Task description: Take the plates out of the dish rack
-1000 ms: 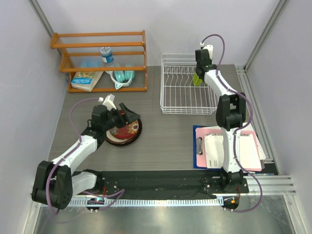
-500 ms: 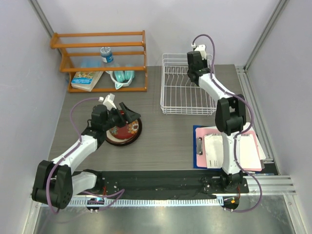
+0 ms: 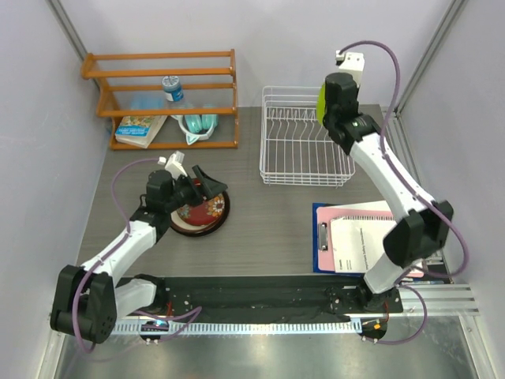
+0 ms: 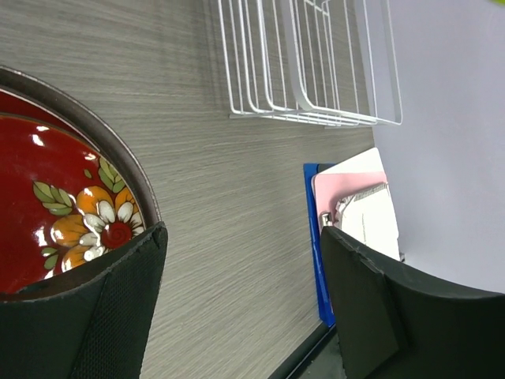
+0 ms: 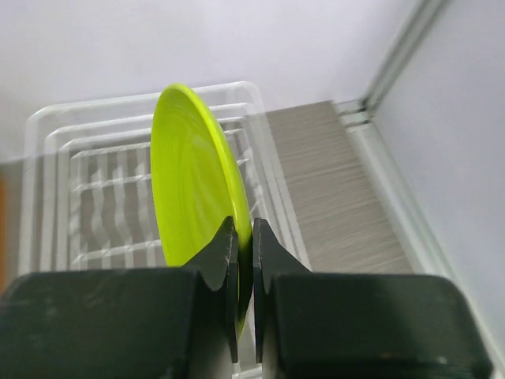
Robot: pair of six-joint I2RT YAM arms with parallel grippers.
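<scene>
My grey wood-grain table (image 3: pixel 268 213) stands between pale walls (image 3: pixel 276 31) (metal rails (image 3: pixel 426 55) at corners); orange wooden shelf (image 3: pixel 158 56) rear left.

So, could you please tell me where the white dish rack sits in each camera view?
Top external: the dish rack is upper centre-right, by the back wall.
Left wrist: the dish rack runs along the top edge.
Right wrist: the dish rack is blurred behind the lime green plate.
Shared landmark: the grey table.

Lime green plate (image 5: pixel 193 181) upright above white dish rack (image 3: pixel 304 182); red plate (image 4: pixel 47 221) lies flat
</scene>
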